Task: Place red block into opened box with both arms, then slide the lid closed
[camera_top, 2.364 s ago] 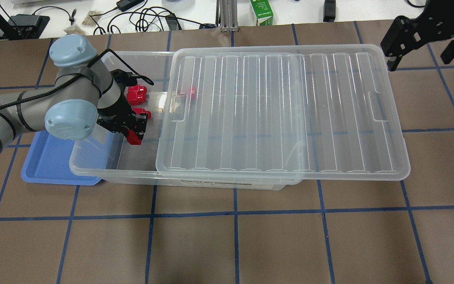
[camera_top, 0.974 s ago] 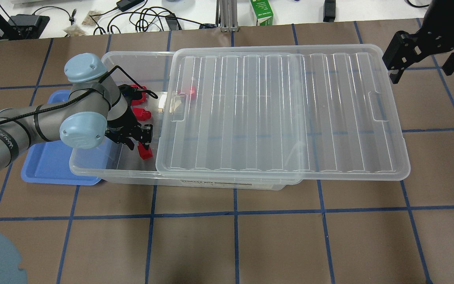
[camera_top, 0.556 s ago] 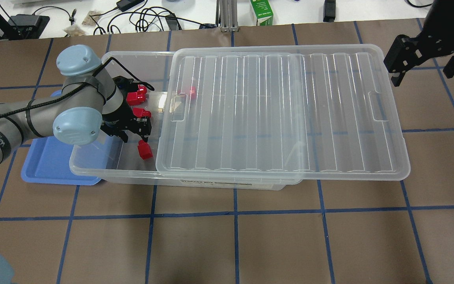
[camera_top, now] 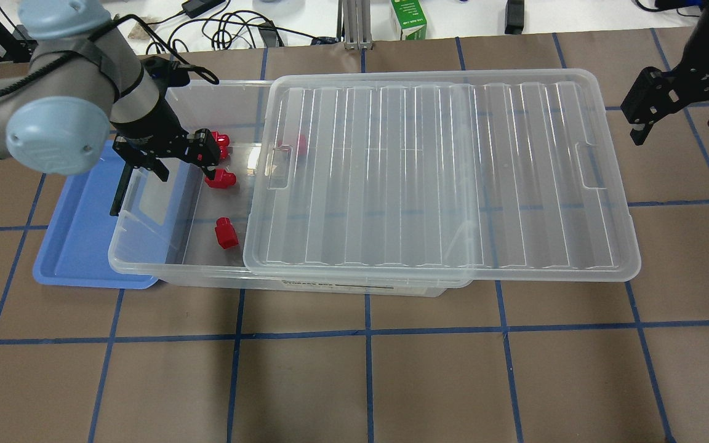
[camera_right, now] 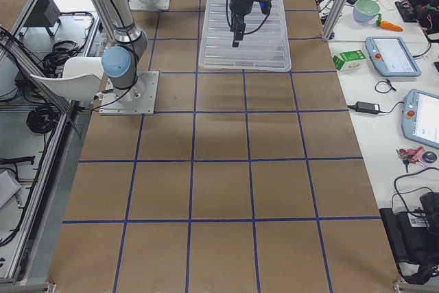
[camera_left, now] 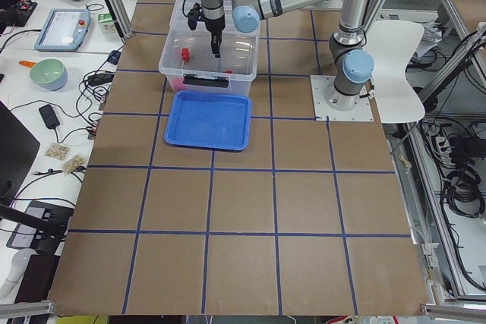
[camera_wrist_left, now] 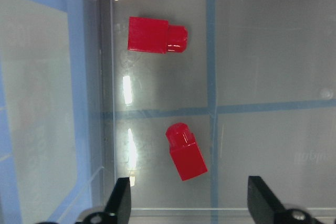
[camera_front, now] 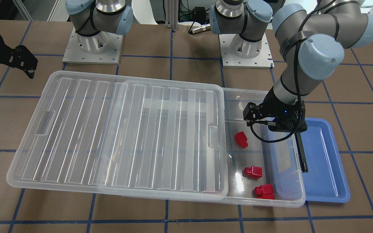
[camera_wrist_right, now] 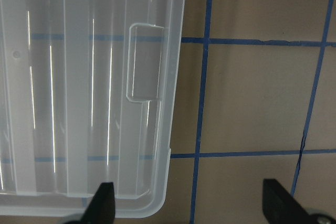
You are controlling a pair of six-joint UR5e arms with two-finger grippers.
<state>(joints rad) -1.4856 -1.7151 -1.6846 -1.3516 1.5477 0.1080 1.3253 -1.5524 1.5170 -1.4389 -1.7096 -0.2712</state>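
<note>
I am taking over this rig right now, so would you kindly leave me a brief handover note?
Left gripper: open, empty, over the uncovered end of the box.
Right gripper: open, beside a short end of the lid, not touching it.
The red block lies in the box with three others alike.
The lid covers most of the box, overhanging on the right arm's side.
Done: block placed. Left: slide the lid closed.
</note>
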